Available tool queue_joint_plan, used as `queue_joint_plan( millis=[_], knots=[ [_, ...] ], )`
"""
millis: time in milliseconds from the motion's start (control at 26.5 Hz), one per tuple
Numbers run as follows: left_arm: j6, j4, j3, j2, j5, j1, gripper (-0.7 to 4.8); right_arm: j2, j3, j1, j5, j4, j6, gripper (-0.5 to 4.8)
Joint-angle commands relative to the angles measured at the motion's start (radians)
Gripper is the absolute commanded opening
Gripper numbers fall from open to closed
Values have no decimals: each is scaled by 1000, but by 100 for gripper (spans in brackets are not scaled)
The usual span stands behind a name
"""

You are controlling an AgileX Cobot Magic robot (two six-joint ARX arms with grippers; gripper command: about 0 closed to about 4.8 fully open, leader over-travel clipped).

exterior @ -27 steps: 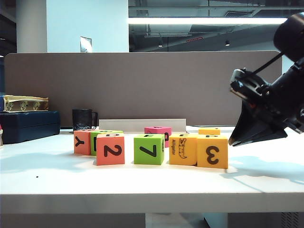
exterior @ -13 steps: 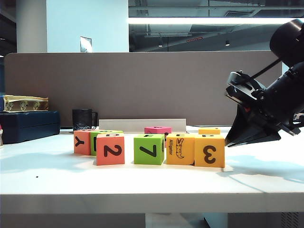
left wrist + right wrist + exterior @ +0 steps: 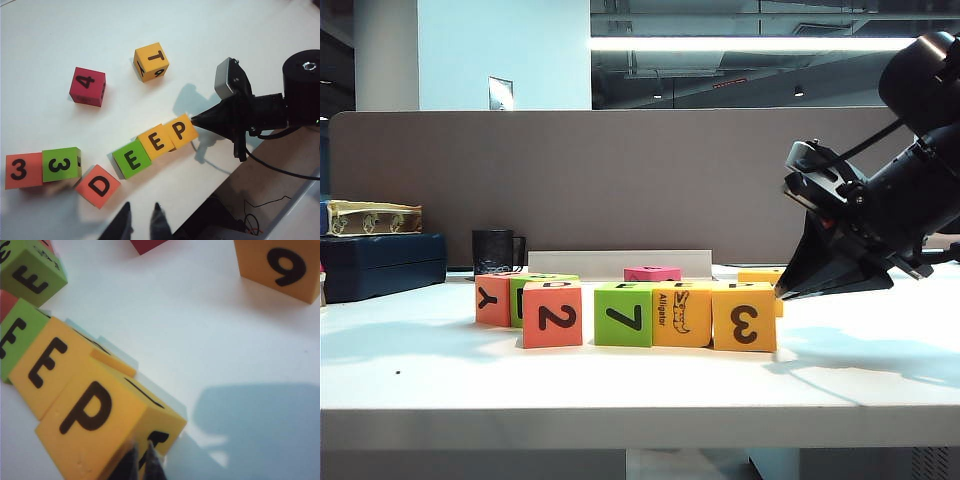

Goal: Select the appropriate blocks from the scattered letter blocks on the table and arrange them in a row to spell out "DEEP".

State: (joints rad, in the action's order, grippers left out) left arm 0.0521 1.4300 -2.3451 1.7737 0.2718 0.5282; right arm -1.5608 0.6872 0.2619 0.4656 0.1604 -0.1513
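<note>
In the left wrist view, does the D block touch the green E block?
No: the D block sits apart from the green E block, white table between them.

The right arm is matte black, with a fat round housing capped by a small silver bolt, thin black cables along its side and a grey boxy camera module. Its right gripper tapers to a dark point. The left gripper shows two slim black fingers.
</note>
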Motion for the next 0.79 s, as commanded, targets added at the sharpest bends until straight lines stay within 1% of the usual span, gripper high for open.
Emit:
queue_joint_plan(
  millis=[38,75,113,189,264,340,415,490,641,792],
  knots=[
    [1,5,-3,-6,-11,1,48,0,3,1,-36,25,2,22],
    [1,5,-3,-6,-34,1,47,1,3,0,-72,28,2,22],
    [1,5,-3,-6,-58,1,47,3,3,-1,-84,29,2,23],
    [1,5,-3,-3,-143,1,47,5,3,-2,-89,32,2,22],
    [-4,5,0,10,-256,-1,47,13,4,-2,-89,32,2,22],
    [-13,5,23,16,-305,-24,47,31,4,-2,-86,32,2,22],
    [-35,3,59,17,-323,-40,47,47,8,-2,-81,29,2,22],
    [-43,1,125,18,-320,-77,47,72,28,-2,-59,7,2,22],
    [-49,-50,274,19,-311,-123,47,121,62,-1,8,-23,2,22],
    [-49,-96,375,21,-290,-132,47,140,106,0,11,-140,2,22]
  ],
)
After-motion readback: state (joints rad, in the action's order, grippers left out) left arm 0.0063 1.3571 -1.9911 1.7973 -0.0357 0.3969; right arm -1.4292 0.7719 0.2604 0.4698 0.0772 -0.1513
